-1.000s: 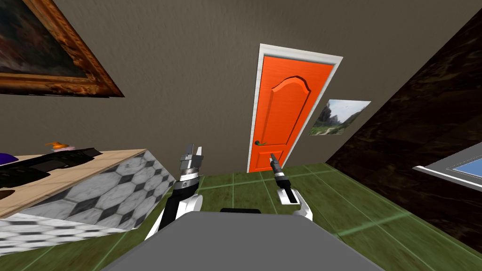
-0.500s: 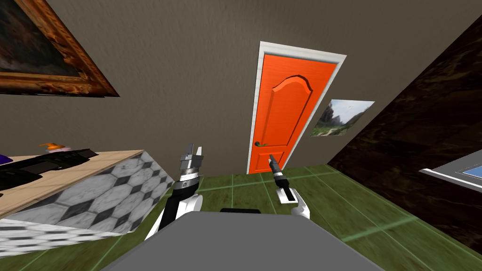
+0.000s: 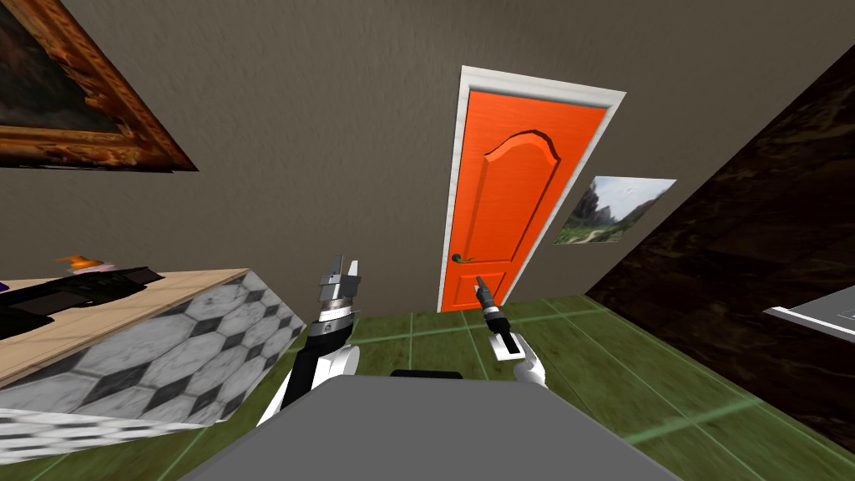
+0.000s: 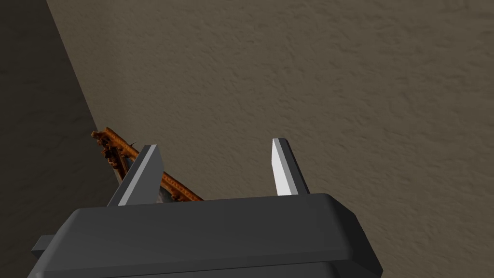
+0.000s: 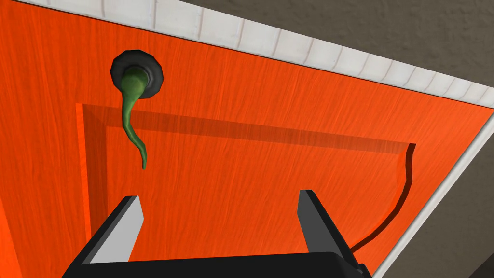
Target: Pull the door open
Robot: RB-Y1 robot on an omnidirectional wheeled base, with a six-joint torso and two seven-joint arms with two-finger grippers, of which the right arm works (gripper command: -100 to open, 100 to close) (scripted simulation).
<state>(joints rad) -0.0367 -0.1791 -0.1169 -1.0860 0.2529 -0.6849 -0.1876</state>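
Observation:
An orange door [image 3: 509, 200] in a white frame [image 3: 534, 82] stands shut in the brown wall ahead. Its green lever handle [image 3: 463, 259] sits on a dark rose at the door's left edge. In the right wrist view the handle [image 5: 132, 113] curves toward one open finger, apart from it and some way off. My right gripper [image 3: 479, 288] points at the door just right of and below the handle, open [image 5: 219, 205] with nothing between its fingers. My left gripper [image 3: 345, 269] is raised to the left, open [image 4: 214, 161], facing bare wall.
A counter [image 3: 167, 330] with a hexagon-tiled side and tan top stands at my left, holding dark objects. A dark wall [image 3: 751, 275] runs along the right. Green tiled floor [image 3: 584, 334] leads to the door. A landscape picture [image 3: 614, 210] hangs right of the door.
I have moved closer to the door: it looms larger, and the counter and the right-hand fixture have slid toward the edges. The right gripper has edged nearer the handle.

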